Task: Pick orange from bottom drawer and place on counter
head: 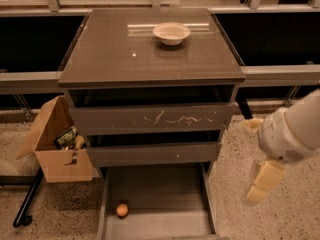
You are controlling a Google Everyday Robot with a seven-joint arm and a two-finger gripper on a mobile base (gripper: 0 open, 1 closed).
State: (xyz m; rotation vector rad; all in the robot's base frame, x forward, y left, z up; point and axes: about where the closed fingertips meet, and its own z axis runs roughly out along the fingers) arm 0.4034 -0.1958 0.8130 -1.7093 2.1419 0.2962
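Note:
The orange [122, 210] lies on the floor of the open bottom drawer [160, 196], near its left wall. The counter [150, 54] is the glossy grey-brown top of the cabinet. My gripper [262, 181] hangs at the right of the cabinet, level with the lower drawers and over the speckled floor, well apart from the orange. A cream finger [262, 182] points down and left from the white wrist.
A white bowl [171, 33] stands at the back middle of the counter. An open cardboard box [57, 146] with items inside sits on the floor left of the cabinet. A dark bar [29, 199] lies on the floor beside it. Dark rails run behind.

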